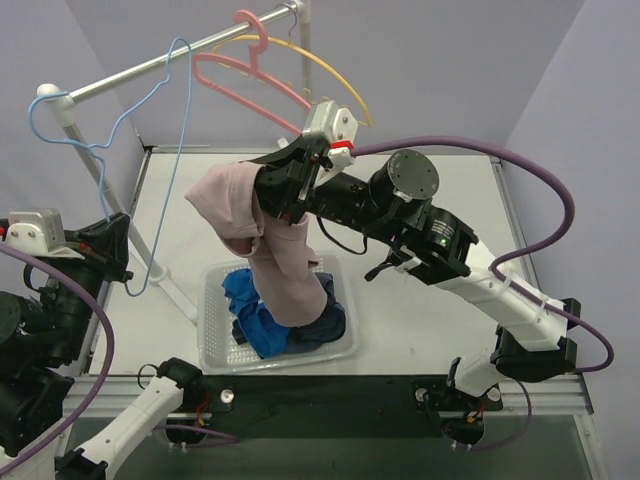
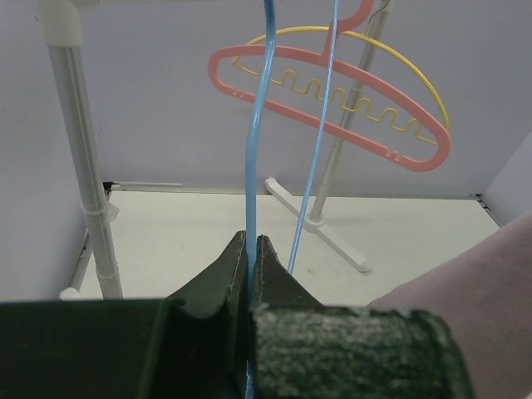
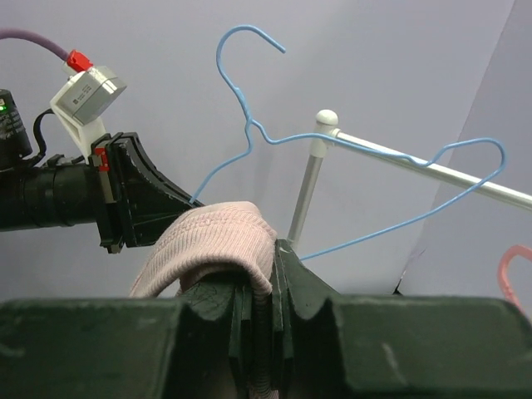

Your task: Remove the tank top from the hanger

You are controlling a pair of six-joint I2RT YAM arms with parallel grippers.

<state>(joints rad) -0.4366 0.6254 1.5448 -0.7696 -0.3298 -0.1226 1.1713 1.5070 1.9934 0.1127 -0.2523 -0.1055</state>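
Note:
The pale pink ribbed tank top [image 1: 235, 205] is bunched in my right gripper [image 1: 283, 190], which is shut on its fabric and holds it above the basket; its lower part hangs down into the basket. In the right wrist view the fabric [image 3: 208, 237] folds over the left finger and runs between the jaws of the right gripper [image 3: 273, 249]. The thin blue wire hanger [image 1: 178, 120] stands bare to the left of the top. My left gripper [image 1: 112, 240] is shut on its wire, as the left wrist view shows [image 2: 251, 243]. The hanger [image 3: 249, 133] is beside the top.
A clear plastic basket [image 1: 212, 345] holds blue and dark clothes [image 1: 255, 315] at the table's front. A white clothes rack rail [image 1: 130, 72] carries a pink plastic hanger [image 1: 245, 75] and a yellow wire hanger [image 1: 345, 85]. The rack's legs [image 2: 320, 224] stand on the table.

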